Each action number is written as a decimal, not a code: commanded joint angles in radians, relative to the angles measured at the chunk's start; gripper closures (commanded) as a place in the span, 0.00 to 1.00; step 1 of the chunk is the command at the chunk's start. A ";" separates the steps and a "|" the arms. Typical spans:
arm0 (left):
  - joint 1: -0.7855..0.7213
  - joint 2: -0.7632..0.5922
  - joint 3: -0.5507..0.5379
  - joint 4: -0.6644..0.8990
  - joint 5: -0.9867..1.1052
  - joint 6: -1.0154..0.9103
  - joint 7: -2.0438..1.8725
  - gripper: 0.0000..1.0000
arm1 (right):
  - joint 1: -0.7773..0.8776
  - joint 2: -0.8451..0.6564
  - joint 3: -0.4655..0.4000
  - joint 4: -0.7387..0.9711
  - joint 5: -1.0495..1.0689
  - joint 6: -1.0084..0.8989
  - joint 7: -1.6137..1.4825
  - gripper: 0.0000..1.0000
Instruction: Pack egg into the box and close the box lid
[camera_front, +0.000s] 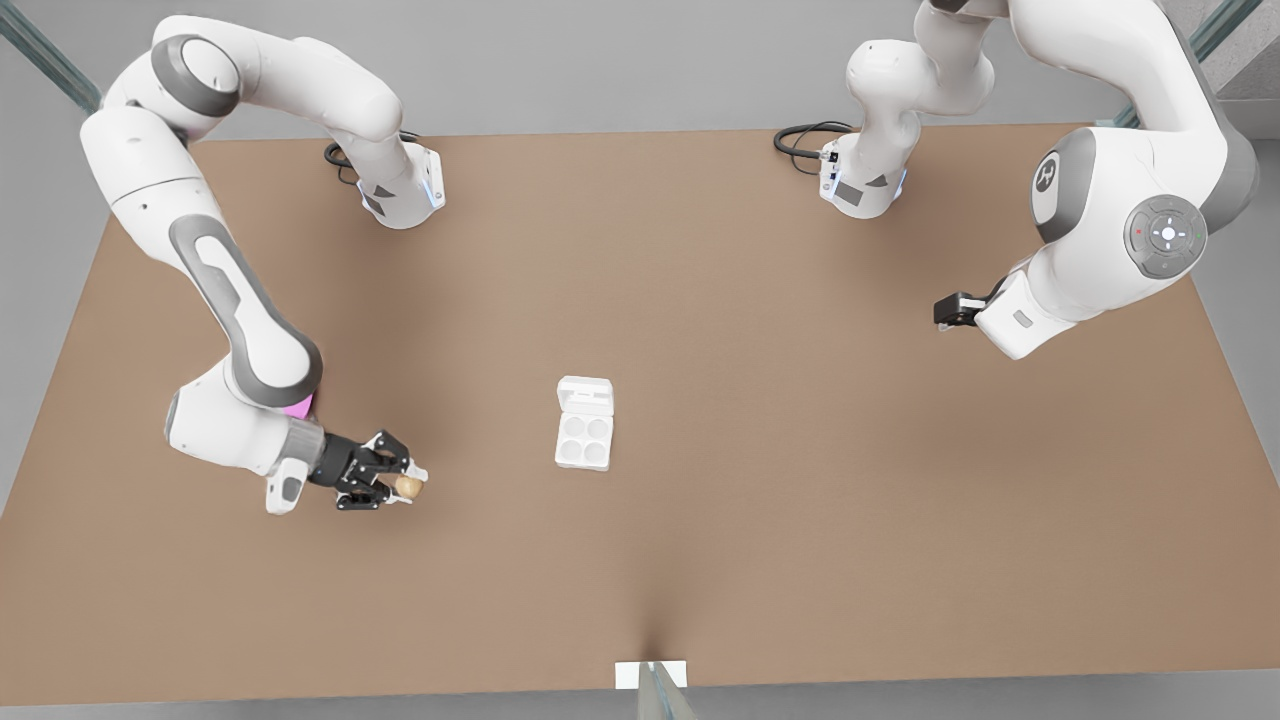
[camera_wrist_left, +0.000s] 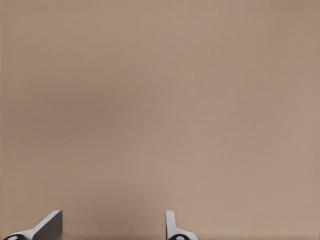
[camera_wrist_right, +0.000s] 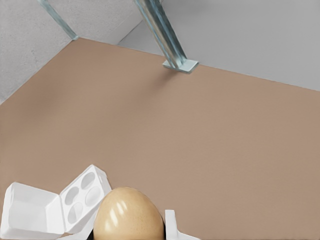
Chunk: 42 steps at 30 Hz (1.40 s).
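The right gripper (camera_front: 408, 487) pinches the egg (camera_front: 409, 487) above the tabletop (camera_front: 800, 500), well apart from the box (camera_front: 583, 452), whose box lid (camera_front: 585, 398) lies flipped open so the cups can receive it. The left gripper (camera_wrist_left: 112, 225) waits off at the front view's right, fingers spread and holding nothing.

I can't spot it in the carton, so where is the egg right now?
The egg is held in the right gripper, on the front view's left, above the table and well short of the open box.

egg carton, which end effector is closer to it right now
The right one. The right end effector, holding the egg, sits a short way toward the front view's left of the carton. The left end effector waits farther off toward the front view's right.
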<state>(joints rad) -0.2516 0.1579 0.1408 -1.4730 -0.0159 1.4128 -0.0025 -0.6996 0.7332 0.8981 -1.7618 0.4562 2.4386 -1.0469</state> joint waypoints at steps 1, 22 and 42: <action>0.000 -0.001 0.000 0.000 0.001 -0.002 -0.002 0.00 | 0.008 0.038 -0.008 0.016 0.110 0.105 -1.458 0.53; -0.003 0.005 0.000 -0.007 0.001 -0.002 -0.004 0.00 | 0.325 0.226 -0.180 0.140 0.694 -0.072 -2.303 0.51; -0.003 0.018 -0.001 -0.009 0.001 -0.008 -0.008 0.00 | 0.371 0.219 -0.212 0.116 0.694 -0.059 -1.766 0.50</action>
<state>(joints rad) -0.2558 0.1766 0.1393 -1.4822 -0.0149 1.4073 -0.0074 -0.3289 0.9544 0.6851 -1.6456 1.1448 2.3789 -2.8766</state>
